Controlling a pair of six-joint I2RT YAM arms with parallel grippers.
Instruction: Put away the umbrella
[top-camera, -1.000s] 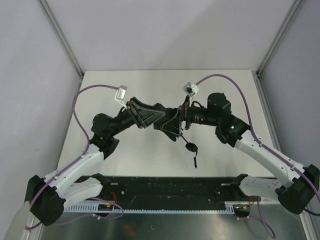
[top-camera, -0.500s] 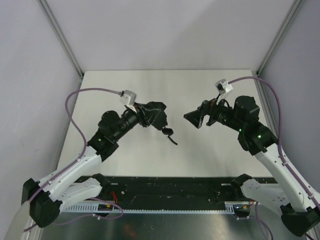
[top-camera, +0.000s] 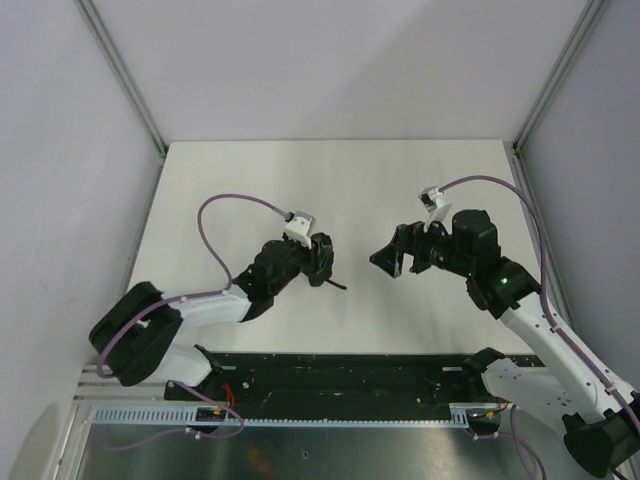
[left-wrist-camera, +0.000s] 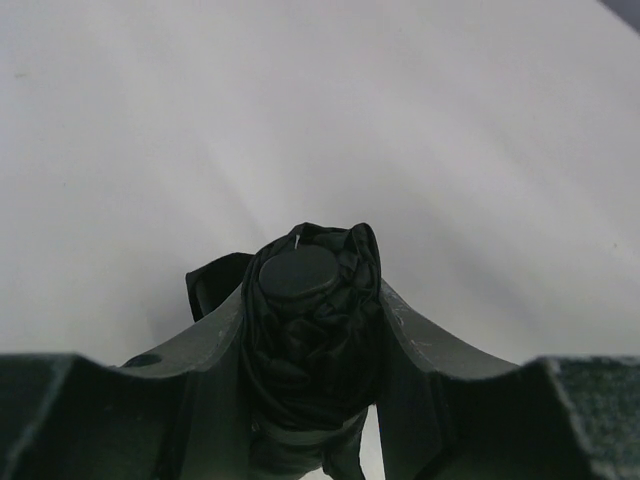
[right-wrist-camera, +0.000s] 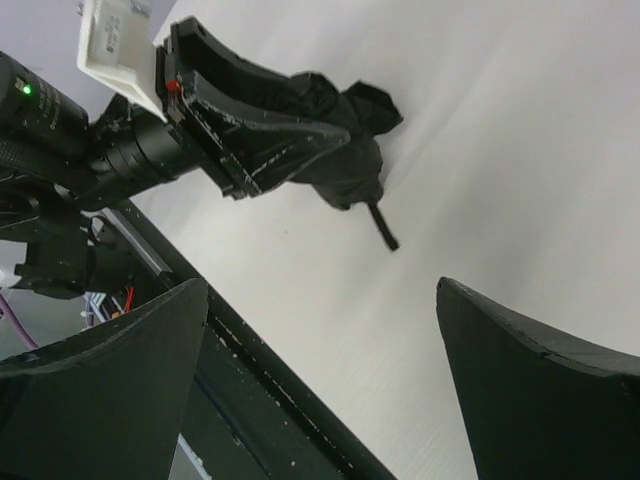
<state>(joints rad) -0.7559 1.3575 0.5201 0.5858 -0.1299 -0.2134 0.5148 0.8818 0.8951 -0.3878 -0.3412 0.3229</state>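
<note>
Lowered since a moment ago, the left gripper (top-camera: 318, 262) clamps the folded black umbrella (left-wrist-camera: 305, 300) between its fingers, low over the white table (top-camera: 340, 180). Across a gap to its right, the right gripper (top-camera: 390, 260) hangs spread wide and empty.

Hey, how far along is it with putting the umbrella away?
Done: the umbrella is collapsed into a tight bundle. In hand: the left gripper is clamped around it, while the right gripper is open and apart from it. Left: actually stowing it. No storage spot shows in any view.
</note>
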